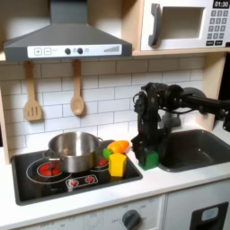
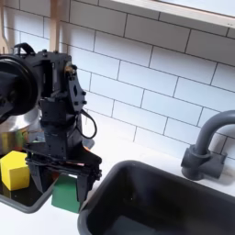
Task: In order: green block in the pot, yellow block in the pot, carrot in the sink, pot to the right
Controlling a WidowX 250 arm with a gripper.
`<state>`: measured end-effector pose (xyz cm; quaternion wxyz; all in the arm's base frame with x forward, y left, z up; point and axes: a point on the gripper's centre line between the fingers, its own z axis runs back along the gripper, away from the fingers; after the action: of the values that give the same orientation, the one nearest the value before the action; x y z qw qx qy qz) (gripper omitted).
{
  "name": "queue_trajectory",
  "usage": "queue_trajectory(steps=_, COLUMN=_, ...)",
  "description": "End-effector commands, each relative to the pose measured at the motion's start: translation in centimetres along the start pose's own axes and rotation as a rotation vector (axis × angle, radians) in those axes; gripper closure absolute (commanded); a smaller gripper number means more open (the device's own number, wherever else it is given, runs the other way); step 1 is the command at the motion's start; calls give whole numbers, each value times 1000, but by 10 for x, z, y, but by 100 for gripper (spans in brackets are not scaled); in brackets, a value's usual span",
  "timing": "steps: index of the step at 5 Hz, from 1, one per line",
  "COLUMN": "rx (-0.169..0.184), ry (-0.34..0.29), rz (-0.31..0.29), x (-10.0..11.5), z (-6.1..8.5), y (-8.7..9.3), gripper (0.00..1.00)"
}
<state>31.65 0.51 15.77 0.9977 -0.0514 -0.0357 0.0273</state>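
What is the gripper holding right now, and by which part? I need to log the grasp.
It cannot be told for sure: the gripper straddles the green block on the counter, fingers at its two sides, but contact isn't clear.

- A toy kitchen: white tile wall (image 1: 108, 85), hood (image 1: 67, 40) upper left, microwave (image 1: 184, 24) upper right.
- Wooden spoons (image 1: 77, 90) hang above the stove (image 1: 72, 175); the sink (image 1: 193, 148) and faucet (image 2: 207, 142) sit lower right in the worktop (image 1: 171, 184).
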Motion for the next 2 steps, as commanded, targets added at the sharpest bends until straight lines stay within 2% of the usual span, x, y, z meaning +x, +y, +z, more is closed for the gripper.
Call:
queue_trajectory(steps=1, rx=-6, ry=32, rz=-10, x=4, z=-15, y=2, gripper=0)
queue_trajectory(steps=2, rx=-10, ry=44, rz=-10, x=5, z=-18, y=2, gripper=0)
